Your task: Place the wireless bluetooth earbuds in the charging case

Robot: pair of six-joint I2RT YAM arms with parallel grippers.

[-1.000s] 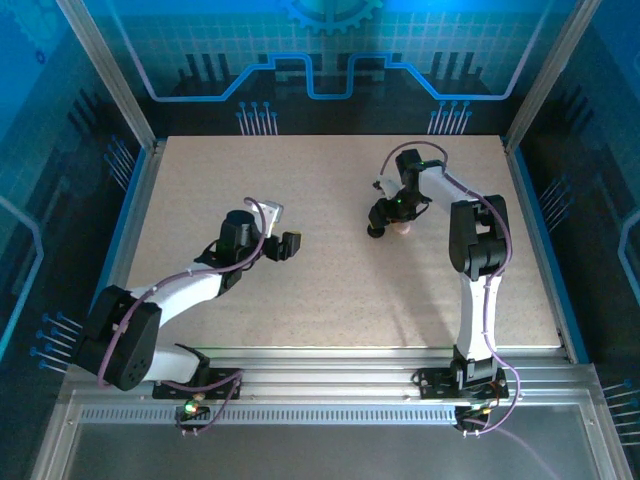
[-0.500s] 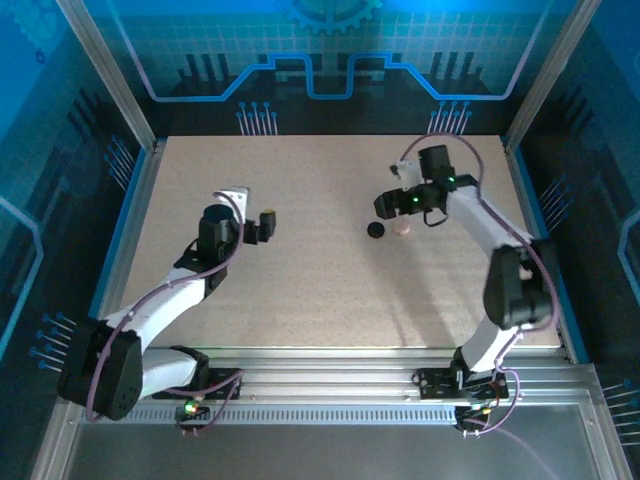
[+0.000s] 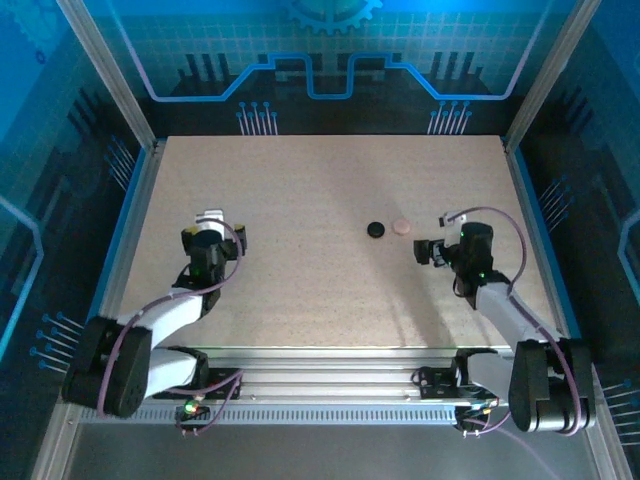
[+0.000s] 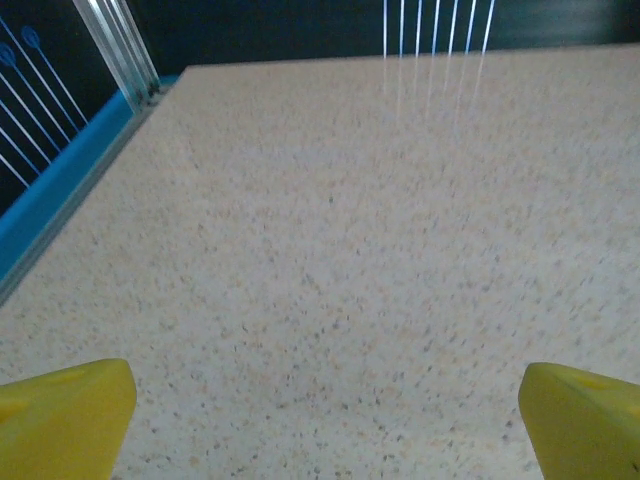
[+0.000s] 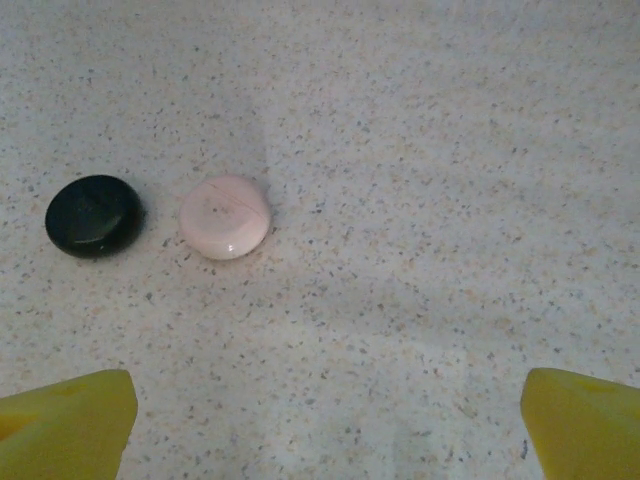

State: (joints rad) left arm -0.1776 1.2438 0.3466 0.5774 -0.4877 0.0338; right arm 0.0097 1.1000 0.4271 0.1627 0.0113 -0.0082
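The case point(image 5: 93, 215) lies right of the table's point(image 3: 300, 290) centre, a pink disc point(image 5: 225, 217) just beside it, ahead-left of the nearer right gripper point(image 5: 320, 420), spread and empty like the left gripper point(image 4: 320, 415) near the left edge.
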